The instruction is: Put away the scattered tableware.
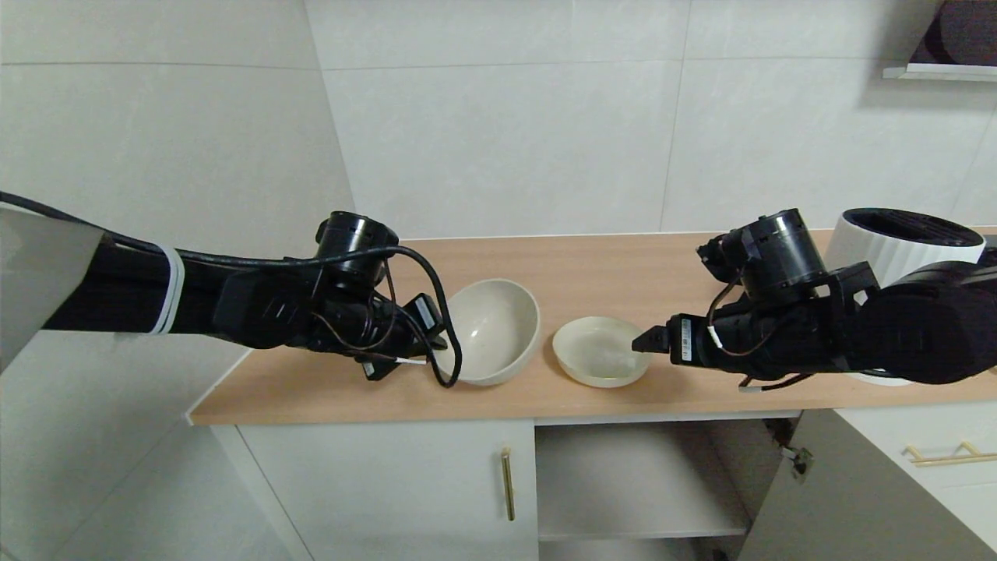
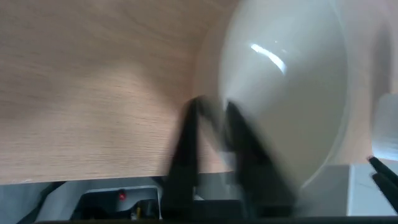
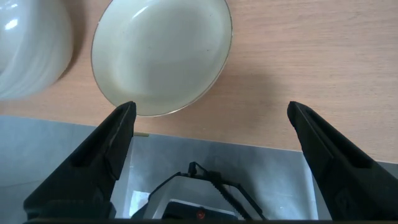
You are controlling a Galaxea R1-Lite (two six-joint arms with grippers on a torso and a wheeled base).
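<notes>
The job is just starting. Both bowls are up on the wood counter (image 1: 623, 269) and nothing is put away yet.

The left gripper (image 1: 438, 343) is pinched narrow on the rim of the big bowl (image 1: 494, 327). The big bowl is tipped up on its side, with its open part facing 9 o'clock, so I think the gripper has a hold of it.

The small bowl (image 1: 600, 354) sits flat on the counter, just beside the big bowl at its 3 o'clock. The right gripper (image 3: 210, 112) is stretched wide and has nothing in it. It hangs right at the small bowl's rim, on the 3 o'clock side, and it looks lined up for a grab.

Next, I think the right gripper has to slide one finger over the rim and one under it, then close. The bowl is low and smooth, so it could slip away.

The open cupboard (image 1: 623, 475) is below the counter, at 6 o'clock from the small bowl. Its shelf has room for both bowls. To get there, a bowl has to go out past the front edge of the counter and then down and in.

Watch these spots:
- The two bowls are very close, so lifting one could bump the other.
- The cupboard door (image 1: 826, 499) hangs open at 5 o'clock, near the right arm's way down.
- A white ribbed pot (image 1: 903, 241) stands at 2 o'clock, close behind the right arm.
</notes>
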